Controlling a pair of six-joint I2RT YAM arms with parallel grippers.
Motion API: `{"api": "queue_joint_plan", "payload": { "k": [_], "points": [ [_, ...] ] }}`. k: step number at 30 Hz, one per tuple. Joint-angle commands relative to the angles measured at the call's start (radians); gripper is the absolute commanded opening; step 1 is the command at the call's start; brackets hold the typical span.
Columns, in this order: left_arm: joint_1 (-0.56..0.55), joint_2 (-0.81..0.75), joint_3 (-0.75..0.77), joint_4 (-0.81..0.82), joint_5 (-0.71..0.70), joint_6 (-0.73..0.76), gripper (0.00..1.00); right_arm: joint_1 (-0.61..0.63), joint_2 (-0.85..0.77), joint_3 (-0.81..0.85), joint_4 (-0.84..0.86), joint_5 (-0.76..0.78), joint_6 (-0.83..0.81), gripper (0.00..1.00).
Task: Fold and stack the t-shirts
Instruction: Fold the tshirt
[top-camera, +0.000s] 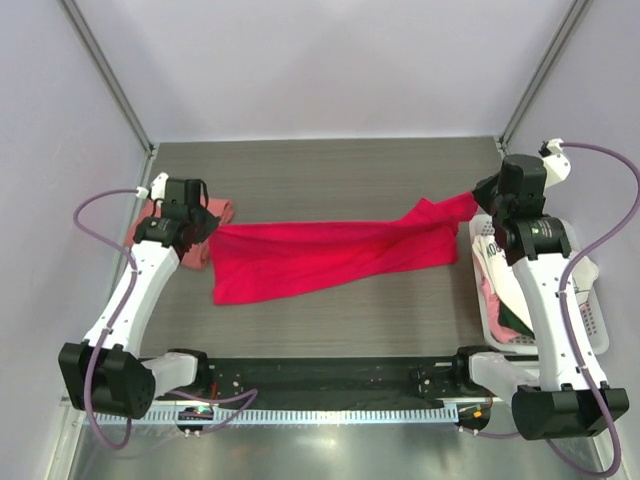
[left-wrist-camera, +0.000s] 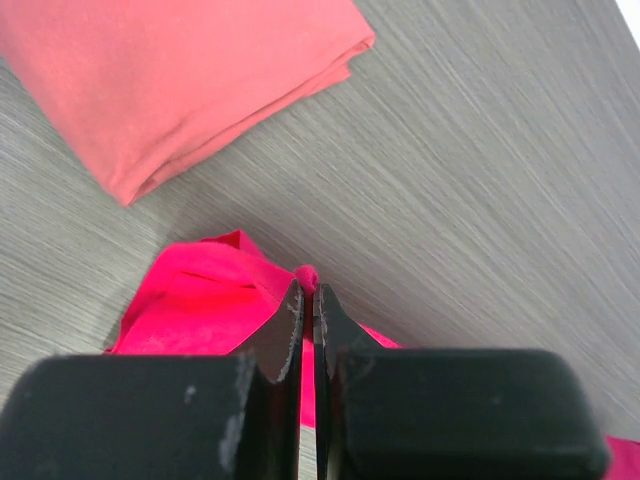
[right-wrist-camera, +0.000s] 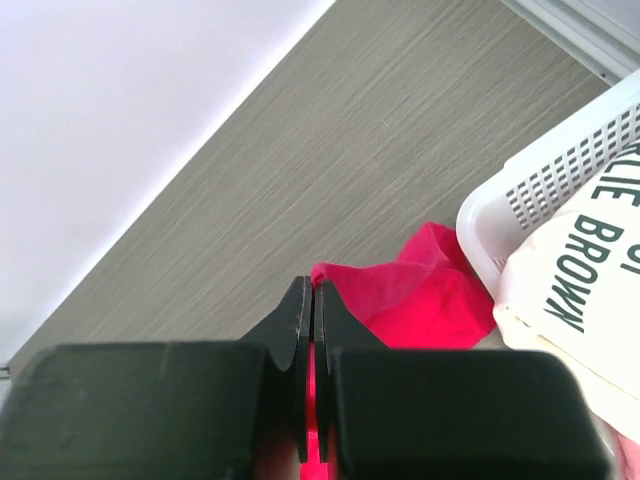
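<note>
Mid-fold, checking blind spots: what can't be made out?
Pink shirt: top view, left arm covers part; left wrist view, frame edge crops it.
Basket contents: top view, right arm covers them.
White shirt: right wrist view, frame edge cuts off its print.
Red shirt: tag shows in no view.

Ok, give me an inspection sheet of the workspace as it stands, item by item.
Surface: grey wood-grain table.
Job's things: crimson t-shirt unfolded, stretched between both arms; salmon t-shirt folded at far left; white printed t-shirt in the basket at right.
Clutter: nothing seen.
Pincers: left pincer shut on the crimson t-shirt's left end; right pincer shut on its right end.
Cables: purple cable looping beside each arm.
Surroundings: pale walls, metal frame posts.
</note>
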Motion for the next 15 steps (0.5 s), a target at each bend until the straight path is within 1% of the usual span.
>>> {"api": "queue_joint_plan", "payload": {
  "k": [1, 4, 8, 10, 11, 12, 13, 14, 15],
  "points": [
    [0.001, -0.005, 0.05, -0.005, -0.024, 0.016, 0.0, -0.001, 0.032, 0.086, 0.003, 0.025, 0.004, 0.01],
    [0.002, 0.073, 0.087, 0.007, -0.018, 0.021, 0.0, -0.003, 0.132, 0.15, 0.003, 0.016, -0.006, 0.01],
    [0.001, 0.249, 0.184, -0.024, -0.07, 0.024, 0.0, -0.001, 0.259, 0.219, 0.032, 0.046, -0.007, 0.01],
    [0.002, 0.297, 0.23, -0.006, -0.079, 0.027, 0.0, -0.001, 0.349, 0.271, 0.049, 0.049, -0.01, 0.01],
    [0.005, 0.355, 0.245, 0.004, -0.076, 0.027, 0.0, -0.001, 0.389, 0.292, 0.056, 0.051, -0.007, 0.01],
    [0.005, 0.385, 0.265, 0.008, -0.069, 0.027, 0.0, -0.001, 0.428, 0.344, 0.061, 0.049, -0.007, 0.01],
    [0.005, 0.426, 0.323, 0.002, -0.066, 0.022, 0.0, -0.001, 0.511, 0.375, 0.061, 0.048, -0.004, 0.01],
    [0.005, 0.463, 0.354, -0.008, -0.063, 0.021, 0.0, -0.001, 0.552, 0.407, 0.066, 0.048, -0.004, 0.01],
    [0.005, 0.542, 0.389, -0.016, -0.063, 0.018, 0.0, -0.001, 0.59, 0.47, 0.069, 0.048, -0.001, 0.01]
  ]
}}
